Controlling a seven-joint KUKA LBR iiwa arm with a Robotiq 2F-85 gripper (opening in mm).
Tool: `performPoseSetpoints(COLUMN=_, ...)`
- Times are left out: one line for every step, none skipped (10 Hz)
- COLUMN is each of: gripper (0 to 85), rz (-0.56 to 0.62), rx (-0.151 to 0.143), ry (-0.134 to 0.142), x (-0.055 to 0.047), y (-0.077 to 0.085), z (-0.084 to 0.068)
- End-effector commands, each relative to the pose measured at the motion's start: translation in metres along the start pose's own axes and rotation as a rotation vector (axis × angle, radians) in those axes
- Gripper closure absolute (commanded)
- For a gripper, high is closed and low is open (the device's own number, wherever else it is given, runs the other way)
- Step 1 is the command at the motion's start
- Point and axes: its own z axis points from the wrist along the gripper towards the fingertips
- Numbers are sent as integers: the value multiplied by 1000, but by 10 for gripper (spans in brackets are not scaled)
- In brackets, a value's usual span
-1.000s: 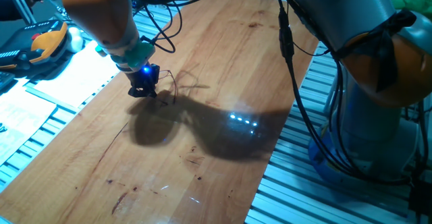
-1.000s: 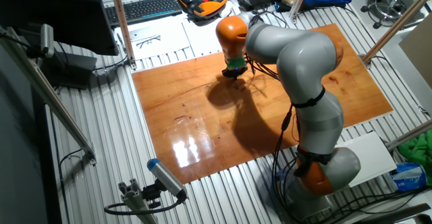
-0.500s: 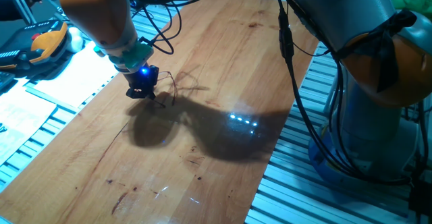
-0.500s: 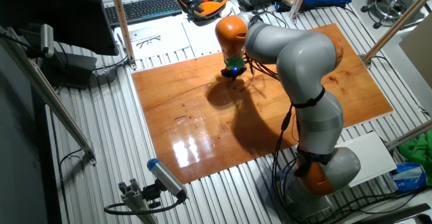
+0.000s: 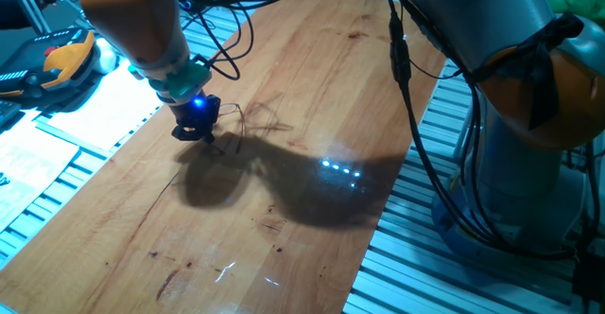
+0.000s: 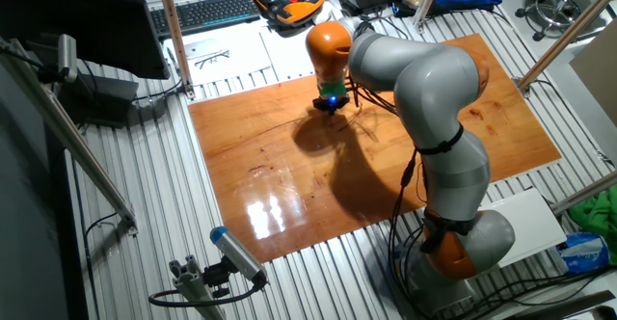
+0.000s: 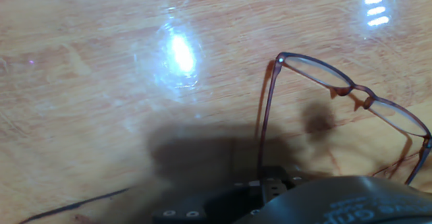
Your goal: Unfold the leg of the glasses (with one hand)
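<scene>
The small black two-finger gripper (image 5: 196, 130) holds one leg of the thin reddish-brown wire-framed glasses (image 7: 337, 89) on the wooden desk (image 5: 312, 87), jaws apparently pinching it; next, let go of that leg.

The tabletop (image 5: 312, 96) is varnished wood, glossy enough to mirror lamps, with dark scratches. The glasses (image 7: 337, 102) have a thin reddish-brown wire frame and clear, shiny lenses. The end effector (image 5: 196, 125) looks matt black; the arm's shell (image 6: 424, 79) is smooth grey and orange.
</scene>
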Motion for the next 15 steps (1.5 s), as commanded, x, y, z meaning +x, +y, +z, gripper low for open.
performPoseSetpoints(gripper=850, rz=4, rx=-1, ry=0, x=0, y=1, z=0)
performPoseSetpoints(gripper=850, rz=9, rx=1, ry=-1, x=0, y=2, z=-1)
performPoseSetpoints(gripper=850, rz=13, rx=1, ry=1, x=0, y=2, z=-1)
performPoseSetpoints(gripper=850, rz=21, rx=0, ry=1, x=0, y=2, z=-1)
performPoseSetpoints(gripper=850, rz=32, rx=-4, ry=-1, x=0, y=3, z=-1)
performPoseSetpoints(gripper=850, rz=36, rx=-3, ry=-5, x=1, y=3, z=-1)
performPoseSetpoints(gripper=850, rz=38, rx=-8, ry=-4, x=1, y=3, z=-1)
performPoseSetpoints(gripper=850, rz=50, rx=-13, ry=-12, x=1, y=4, z=-1)
performPoseSetpoints(gripper=340, rz=61, rx=-11, ry=-23, x=2, y=5, z=0)
performPoseSetpoints(gripper=340, rz=76, rx=-5, ry=-37, x=3, y=7, z=0)
performPoseSetpoints(gripper=170, rz=85, rx=-2, ry=-43, x=5, y=9, z=0)
performPoseSetpoints(gripper=170, rz=98, rx=-1, ry=-48, x=6, y=11, z=-1)
performPoseSetpoints(gripper=170, rz=111, rx=-5, ry=-50, x=7, y=13, z=-2)
performPoseSetpoints(gripper=170, rz=125, rx=-4, ry=-52, x=8, y=15, z=-3)
performPoseSetpoints(gripper=170, rz=136, rx=-3, ry=-54, x=8, y=16, z=-4)
